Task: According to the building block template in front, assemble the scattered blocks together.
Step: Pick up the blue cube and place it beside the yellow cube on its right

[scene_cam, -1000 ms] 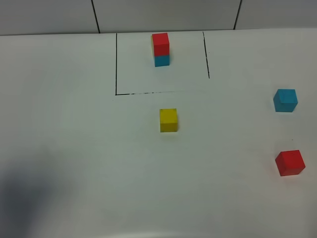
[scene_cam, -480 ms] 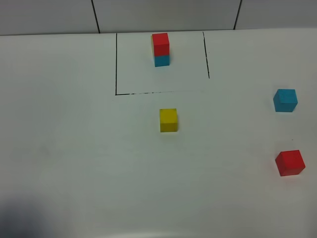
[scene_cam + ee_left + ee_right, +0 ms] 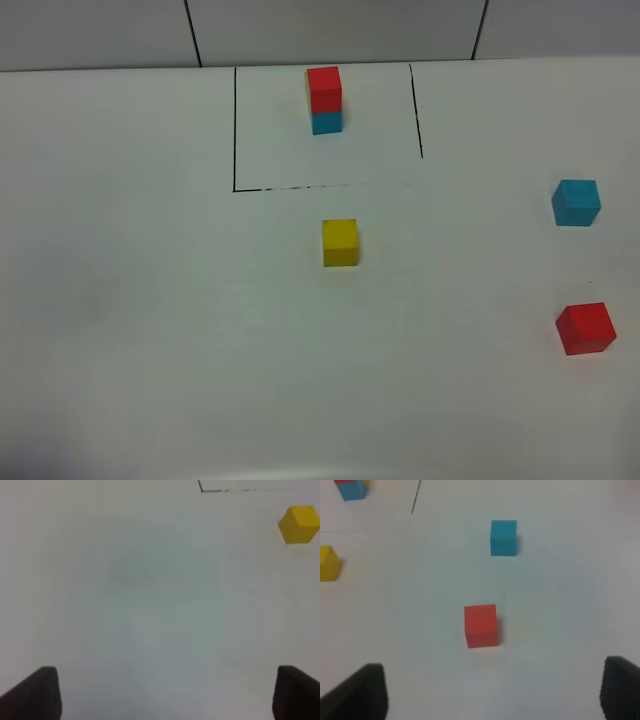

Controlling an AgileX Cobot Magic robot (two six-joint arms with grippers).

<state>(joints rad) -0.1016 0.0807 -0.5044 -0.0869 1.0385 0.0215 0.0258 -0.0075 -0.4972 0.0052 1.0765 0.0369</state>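
Template [image 3: 324,100]: red cube on blue cube, thin yellow edge showing behind. It stands beyond the yellow block [image 3: 340,242], inside the inked square.

Loose blocks, placed from the yellow block, which sits mid-bench [image 3: 150,300] just outside the square:
- blue block [image 3: 576,202]: well off to the right, slightly farther back.
- red block [image 3: 585,328]: well off to the right, nearer the robot.

No two are touching, and nothing is stacked yet.

Left claw [image 3: 167,692]: fingers spread, empty. The yellow block lies ahead of it and off to its right.

Right claw [image 3: 492,690]: fingers spread, empty. The red block lies straight ahead, about centred between the fingers, with the blue block beyond it.

Judgement: the right arm is the nearer one for red and blue, the left for yellow. Cubes have no long axis, so approach square to the faces.
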